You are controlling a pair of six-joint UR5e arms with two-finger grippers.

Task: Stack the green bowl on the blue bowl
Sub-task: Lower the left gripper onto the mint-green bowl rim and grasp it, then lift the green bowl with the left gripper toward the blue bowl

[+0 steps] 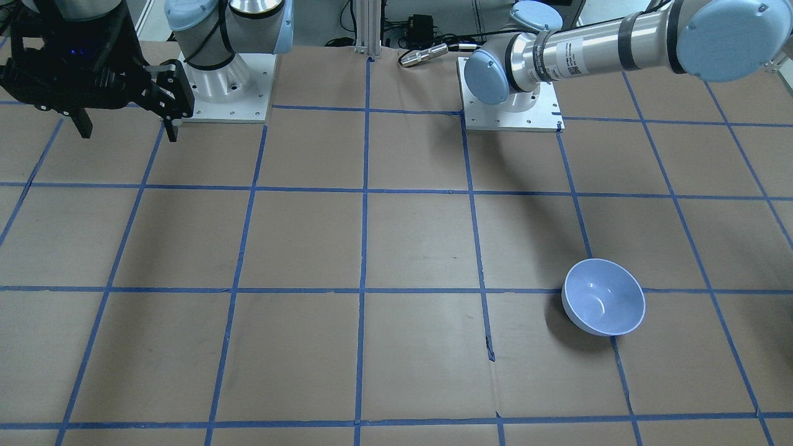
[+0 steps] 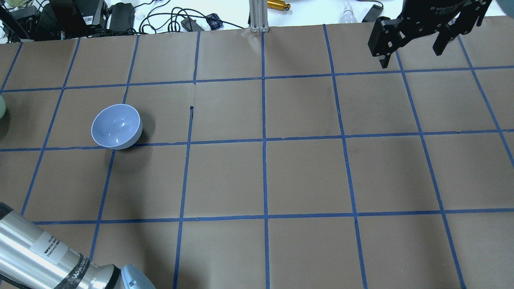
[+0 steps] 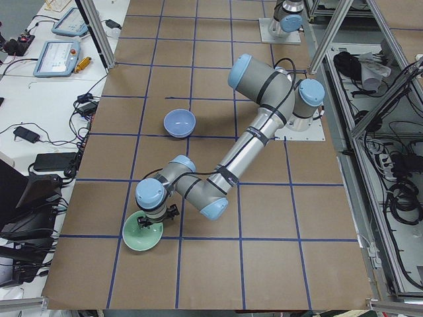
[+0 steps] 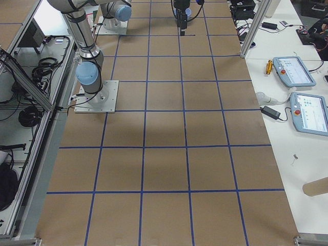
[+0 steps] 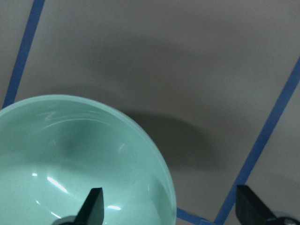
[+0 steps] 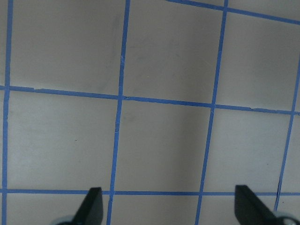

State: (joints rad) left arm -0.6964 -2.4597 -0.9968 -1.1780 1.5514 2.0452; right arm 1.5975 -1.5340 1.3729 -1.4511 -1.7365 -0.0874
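Note:
The green bowl (image 5: 70, 159) stands upright near the table's left end, under my left gripper (image 5: 171, 211). It also shows in the exterior left view (image 3: 143, 232). The left gripper is open and astride the bowl's rim, one fingertip (image 5: 93, 206) inside the bowl and the other (image 5: 251, 211) outside over the table. The blue bowl (image 2: 116, 126) stands upright and empty, well apart from the green one; it also shows in the front view (image 1: 604, 297). My right gripper (image 2: 411, 54) is open and empty, high over the table's far right; its wrist view (image 6: 168, 211) shows only table.
The brown table (image 2: 265, 176) carries a grid of blue tape. Cables and black devices (image 2: 80, 16) and an aluminium post (image 2: 259, 16) line the far edge. The arm bases (image 1: 511, 99) stand at the robot's side. Teach pendants (image 4: 307, 107) lie on a side table.

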